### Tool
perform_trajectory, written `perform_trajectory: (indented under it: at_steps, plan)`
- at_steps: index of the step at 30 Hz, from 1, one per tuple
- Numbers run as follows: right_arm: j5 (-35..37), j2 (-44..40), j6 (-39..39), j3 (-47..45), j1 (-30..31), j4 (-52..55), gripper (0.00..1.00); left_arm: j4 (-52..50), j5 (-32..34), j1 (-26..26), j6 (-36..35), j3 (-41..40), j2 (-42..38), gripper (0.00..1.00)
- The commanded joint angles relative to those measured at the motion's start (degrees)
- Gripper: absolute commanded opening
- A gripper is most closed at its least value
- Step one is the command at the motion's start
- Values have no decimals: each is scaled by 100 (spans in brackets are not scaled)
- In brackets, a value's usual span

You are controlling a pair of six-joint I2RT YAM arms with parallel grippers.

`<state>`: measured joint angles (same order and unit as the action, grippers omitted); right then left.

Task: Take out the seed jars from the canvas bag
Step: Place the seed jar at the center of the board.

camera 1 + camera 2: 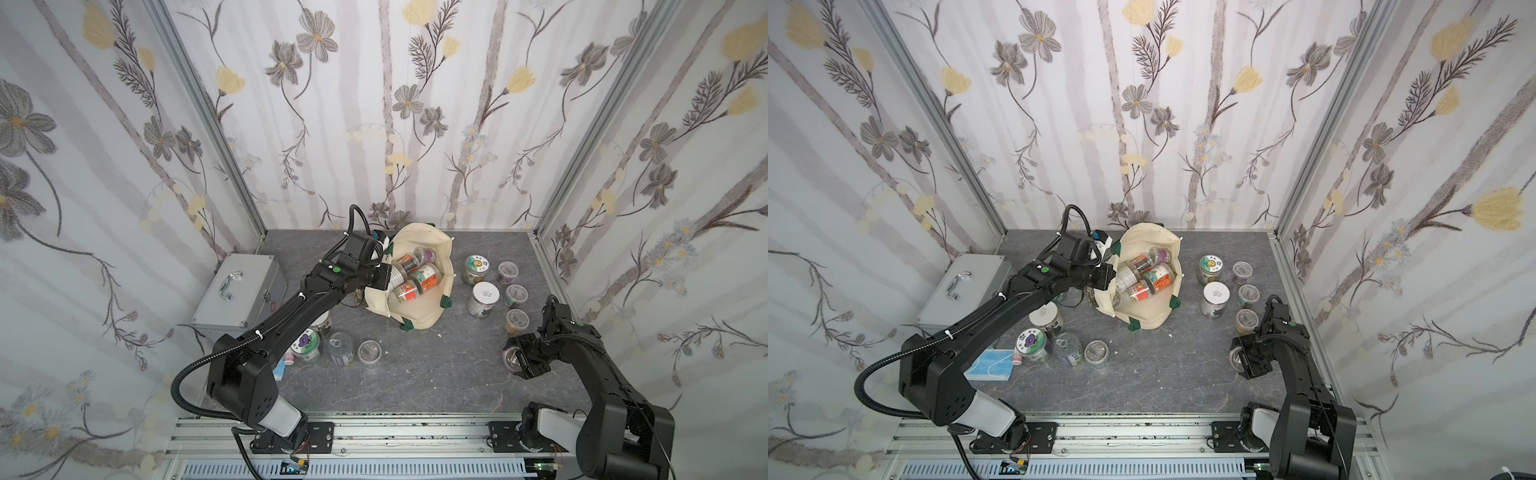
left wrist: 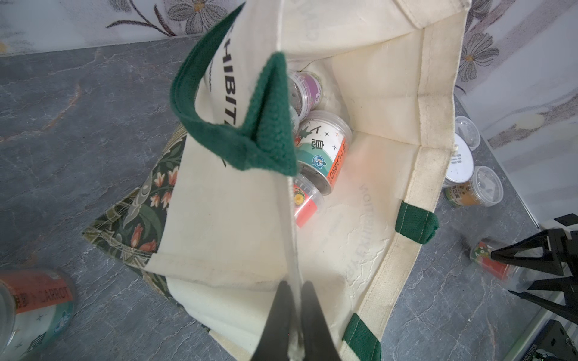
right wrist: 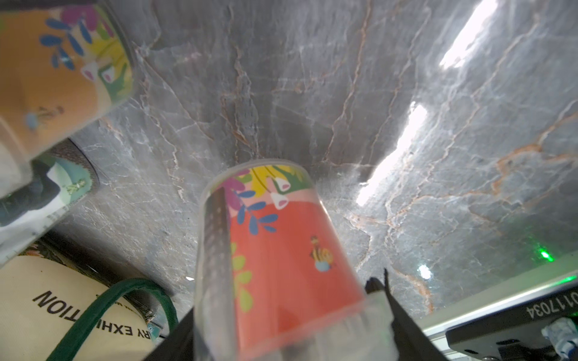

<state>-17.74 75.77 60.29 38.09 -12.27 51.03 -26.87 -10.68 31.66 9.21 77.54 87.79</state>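
Note:
The cream canvas bag (image 1: 419,307) (image 1: 1150,316) lies open at the back middle, with several seed jars (image 1: 424,276) (image 2: 322,147) inside. My left gripper (image 2: 295,286) is shut on the bag's cream rim at its left side, holding the mouth up. At the front right, my right gripper (image 1: 513,357) (image 3: 281,300) has its fingers on either side of a red-labelled seed jar (image 3: 281,250) tilted low over the table. That jar is blurred near the fingers, but it is held between them.
Several jars (image 1: 482,297) stand in a group right of the bag, close to my right arm. More jars (image 1: 340,349) stand at the front left under my left arm. A silver case (image 1: 241,291) is at the left, and a blue mask pack (image 1: 988,365) lies near it.

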Motion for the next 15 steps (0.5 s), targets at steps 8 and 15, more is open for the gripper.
perform_trajectory:
  at_steps: [8,15]
  plan:
    - [-35,79,-243,568,-140,189,93,210,-84,7,-51,-11,-107,8]
    - [469,-919,-376,1367,23,403,100,350,-102,-1,-124,-148,-196,9]
